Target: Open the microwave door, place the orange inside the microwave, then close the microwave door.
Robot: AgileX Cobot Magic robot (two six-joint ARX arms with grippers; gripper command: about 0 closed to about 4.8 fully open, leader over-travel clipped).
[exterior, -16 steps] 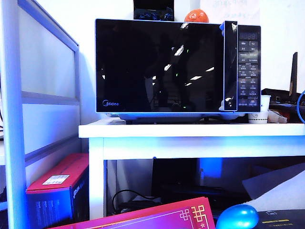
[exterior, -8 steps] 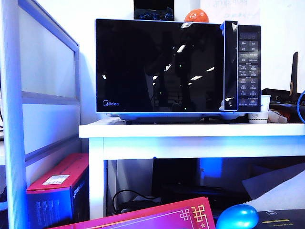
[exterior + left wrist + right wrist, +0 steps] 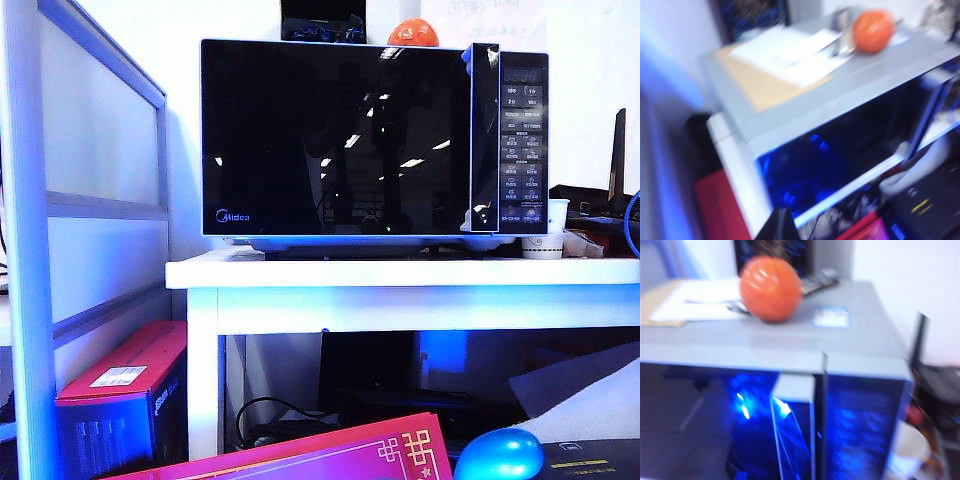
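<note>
The microwave (image 3: 375, 140) stands on a white table with its glossy black door (image 3: 335, 140) shut flat against the front. The orange (image 3: 412, 34) rests on the microwave's top near the back right. Both blurred wrist views look down on it: the orange (image 3: 873, 31) beyond papers, and the orange (image 3: 771, 288) above the handle strip (image 3: 795, 430). Of my left gripper only one dark finger (image 3: 780, 226) shows, in front of the door's lower corner and clear of it. My right gripper is out of view. Neither arm appears in the exterior view.
White papers (image 3: 790, 52) lie on the microwave's top. A white cup (image 3: 543, 240) stands right of the button panel (image 3: 522, 140). Under the table (image 3: 400, 272) sit a red box (image 3: 125, 385) and cables. A shiny blue ball (image 3: 498, 455) lies low in front. A white partition frame (image 3: 25, 250) rises at left.
Only the reflections in the door glass have shifted. The microwave, its door and the orange stand as before.
</note>
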